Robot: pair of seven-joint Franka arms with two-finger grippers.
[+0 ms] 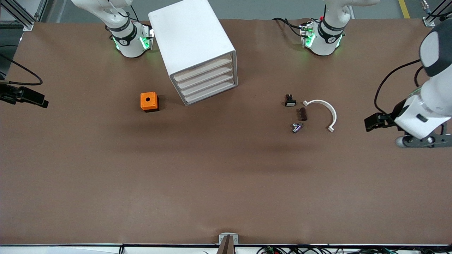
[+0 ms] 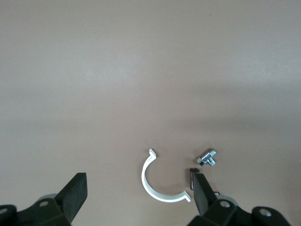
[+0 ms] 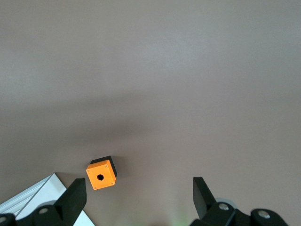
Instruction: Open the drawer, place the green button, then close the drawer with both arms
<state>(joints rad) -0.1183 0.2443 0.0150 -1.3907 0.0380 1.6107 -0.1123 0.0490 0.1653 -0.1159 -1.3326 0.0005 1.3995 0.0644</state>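
Drawer (image 1: 211,92), lowest of four in the white cabinet (image 1: 190,38), sits upper centre of the front view and is fully shut, flush with the three above it. A silver metal fitting lies on the table (image 1: 226,183) mid-frame toward the left arm's end. This fitting is just nearer the camera than a small dark part (image 1: 302,114) and the black white-faced switch (image 1: 290,100), and beside a white curved clip (image 1: 328,113). Orange box (image 1: 149,101) sits beside the cabinet toward the right arm's end.

Left gripper (image 1: 369,123) hangs over the table at the edge of the frame, near the clip, fingers apart and holding nothing. Right gripper (image 3: 139,188) hangs at the other frame edge at mid height, over bare table; its wrist view shows the orange box and a cabinet corner, fingers apart, also empty.

Step in hand looks like the very end, with the drawer shut and no green button on the table. Next move likely calls for both arms to draw back further, leaving the drawer shut. The left arm is moving away; there is no green button left on the table to grasp.
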